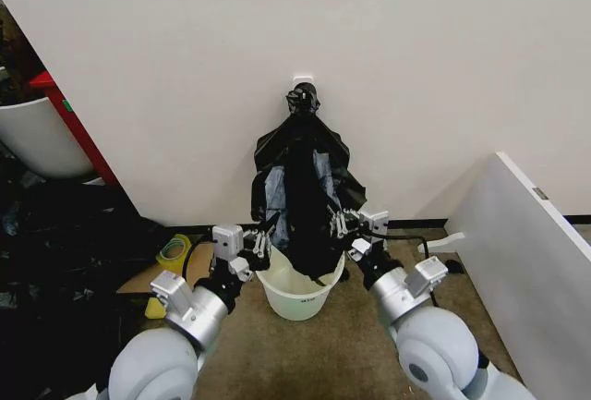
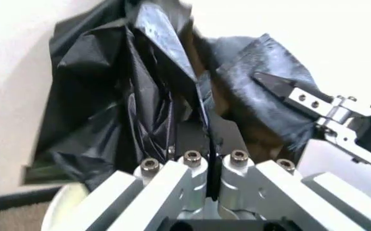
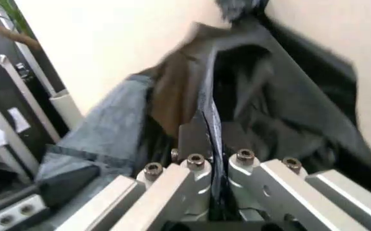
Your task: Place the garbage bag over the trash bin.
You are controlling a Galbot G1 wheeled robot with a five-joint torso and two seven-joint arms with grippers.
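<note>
Nearby, a white panel (image 1: 536, 252) flanks the trash bin (image 1: 297, 294).

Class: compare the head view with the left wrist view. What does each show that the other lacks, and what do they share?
Head view alone: the hook end of the knotted bundle on the wall, and a white panel. Left wrist view alone: the left gripper seen close, shut on the garbage bag. Both: bag, trash bin rim, right gripper.

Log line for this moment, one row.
left gripper: shut on garbage bag | right gripper: shut on garbage bag | bag hangs from wall hook, tail in trash bin | rim not covered
</note>
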